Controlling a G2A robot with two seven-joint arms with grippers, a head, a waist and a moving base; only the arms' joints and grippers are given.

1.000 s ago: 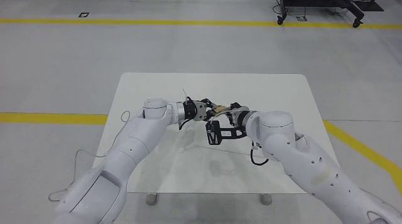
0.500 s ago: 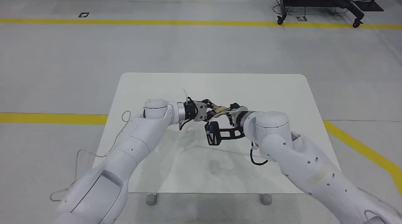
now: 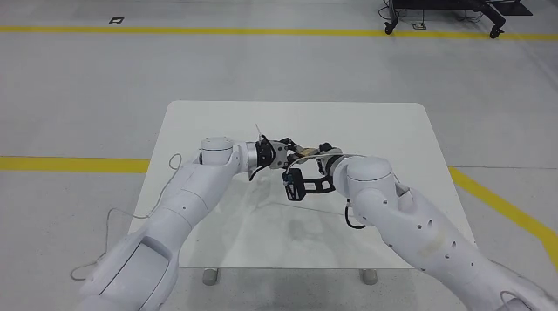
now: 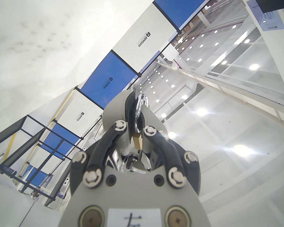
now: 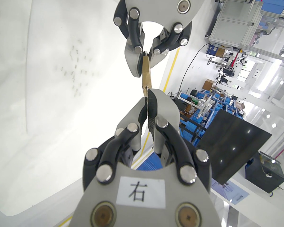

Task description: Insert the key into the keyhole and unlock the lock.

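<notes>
Right elbow has swung inward; the wrists barely shift. Left gripper (image 5: 142, 66) clenches lock (image 5: 146, 73) mid-frame above table (image 3: 209, 128). Right gripper (image 5: 148, 100) pinches key (image 5: 147, 106), tip at the lock's end, coaxial, probably for turning.

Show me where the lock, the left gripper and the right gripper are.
lock (image 5: 146, 80): right wrist view, on its exposed brass body.
left gripper (image 5: 144, 70): right wrist view, midway between its fingertips.
right gripper (image 5: 148, 96): right wrist view, midway between its fingertips.
</notes>
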